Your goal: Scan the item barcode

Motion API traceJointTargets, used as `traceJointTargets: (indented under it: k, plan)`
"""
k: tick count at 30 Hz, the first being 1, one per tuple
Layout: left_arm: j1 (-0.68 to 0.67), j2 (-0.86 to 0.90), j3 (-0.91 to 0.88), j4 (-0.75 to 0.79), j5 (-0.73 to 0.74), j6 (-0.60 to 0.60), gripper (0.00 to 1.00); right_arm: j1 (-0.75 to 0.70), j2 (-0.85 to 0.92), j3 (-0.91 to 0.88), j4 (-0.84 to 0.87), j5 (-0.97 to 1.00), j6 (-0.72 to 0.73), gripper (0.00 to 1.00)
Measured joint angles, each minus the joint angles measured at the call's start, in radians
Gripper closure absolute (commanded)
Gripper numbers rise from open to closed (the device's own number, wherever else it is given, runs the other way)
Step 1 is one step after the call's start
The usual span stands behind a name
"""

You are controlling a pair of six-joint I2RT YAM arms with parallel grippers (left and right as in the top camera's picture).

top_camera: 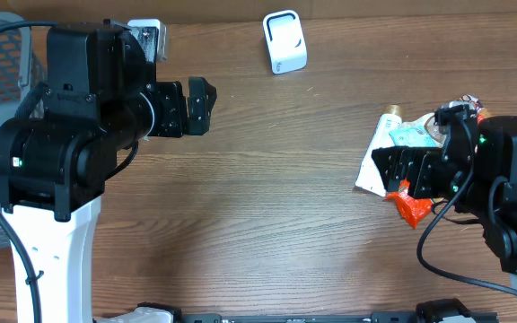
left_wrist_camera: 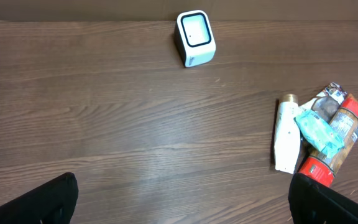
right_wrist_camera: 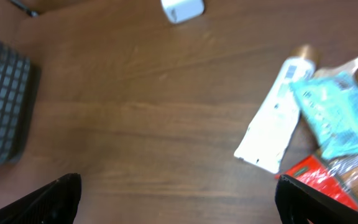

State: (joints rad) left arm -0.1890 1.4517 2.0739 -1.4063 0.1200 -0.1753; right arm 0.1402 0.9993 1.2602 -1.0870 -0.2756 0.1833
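Nearest the robot, the left gripper [top_camera: 201, 106] is seen with its fingers spread wide and nothing between them, held above the bare brown wooden table [left_wrist_camera: 104, 124]. The right gripper [top_camera: 387, 170] is likewise seen parted and empty, poised at the edge of the heap of goods on the right side.

In that heap a white squeeze tube with a gold cap [left_wrist_camera: 285, 138] is laid flat. A clear plastic bag with red ends [left_wrist_camera: 347, 124] is set just beside it, and a crumpled teal packet [left_wrist_camera: 319, 132] is laid over both. A grey mesh basket [right_wrist_camera: 2, 106] is placed at the left edge of the table. Farthest away, the small white box-shaped scanner with a dark-rimmed window [left_wrist_camera: 194, 37] is stood well apart from the heap.

The task is judged hardly begun, since no item has been lifted. Choosing an item, grasping it, carrying it across and turning its barcode toward the window are all left to be done. Print is visible on the tube and the bag, but no brand or word can be made out.
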Motion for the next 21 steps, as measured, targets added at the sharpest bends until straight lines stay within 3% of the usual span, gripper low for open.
traceJointTargets:
  k: [5, 10, 21]
  plan:
    - [0.000, 0.000, 0.000, 0.000, 0.000, 0.000, 0.00, -0.001, -0.093, -0.081, 0.166, 0.083, -0.001, 0.00]
    - [0.000, 0.000, 0.000, 0.000, 0.000, 0.000, 0.00, -0.002, -0.295, -0.254, 0.330, 0.163, 0.000, 0.00]
    - [0.000, 0.000, 0.000, 0.000, 0.000, 0.000, 0.01, -0.003, -0.731, -0.798, 0.808, 0.327, -0.004, 0.00]
